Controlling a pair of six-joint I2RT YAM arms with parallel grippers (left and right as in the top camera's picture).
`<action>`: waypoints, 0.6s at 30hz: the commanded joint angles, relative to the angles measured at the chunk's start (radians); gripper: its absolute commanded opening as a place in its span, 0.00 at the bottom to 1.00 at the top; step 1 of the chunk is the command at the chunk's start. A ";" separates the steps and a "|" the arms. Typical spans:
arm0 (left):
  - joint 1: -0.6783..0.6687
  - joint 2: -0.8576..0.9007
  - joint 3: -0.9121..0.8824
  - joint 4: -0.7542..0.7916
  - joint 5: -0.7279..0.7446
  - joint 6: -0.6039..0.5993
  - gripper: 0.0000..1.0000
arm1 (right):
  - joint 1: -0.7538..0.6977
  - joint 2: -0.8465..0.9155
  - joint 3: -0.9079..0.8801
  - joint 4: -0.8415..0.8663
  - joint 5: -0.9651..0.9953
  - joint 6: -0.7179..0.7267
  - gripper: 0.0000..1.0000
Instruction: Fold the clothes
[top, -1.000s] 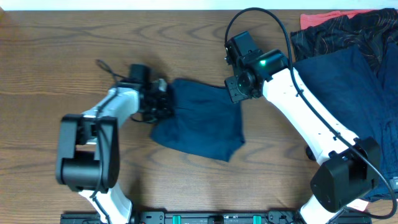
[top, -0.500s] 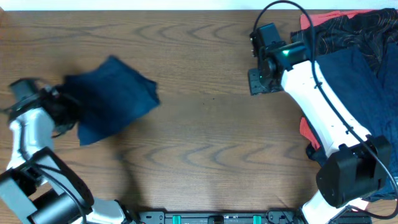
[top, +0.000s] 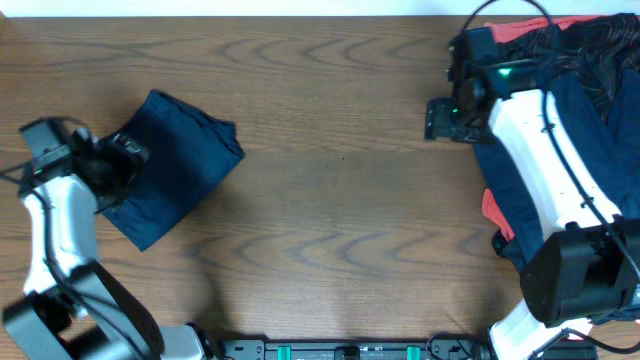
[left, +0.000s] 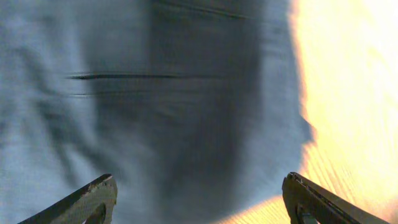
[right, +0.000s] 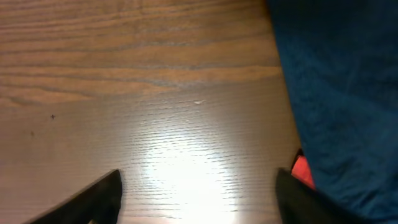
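Folded dark navy shorts (top: 175, 165) lie flat at the table's left. My left gripper (top: 128, 160) stands open at their left edge, nothing between its jaws; in the left wrist view the navy shorts (left: 161, 106) fill the frame under the gripper (left: 199, 199). At the far right sits a pile of clothes: navy cloth (top: 560, 130), a black red-lined piece (top: 560, 45) and a coral-red bit (top: 492, 212). My right gripper (top: 440, 118) hangs open over bare wood just left of that pile. The right wrist view shows its jaws (right: 196, 196) apart, navy cloth (right: 339, 93) to the right.
The wooden table (top: 340, 200) stretches between the folded shorts and the pile. A pale strip (top: 200, 8) runs along the far edge. The arm bases (top: 340, 350) stand at the near edge.
The left gripper carried the folded shorts from the centre to the left, set them down and opened. The right gripper moved right toward the pile and opened wider.
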 joint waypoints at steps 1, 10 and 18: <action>-0.119 -0.072 0.013 -0.019 -0.026 0.077 0.88 | -0.055 -0.010 0.016 0.005 -0.101 -0.015 0.84; -0.511 -0.074 0.013 -0.230 -0.138 0.137 0.98 | -0.146 -0.010 0.016 -0.122 -0.153 -0.133 0.99; -0.586 -0.108 0.010 -0.558 -0.159 0.138 0.98 | -0.212 -0.032 0.011 -0.274 -0.154 -0.139 0.99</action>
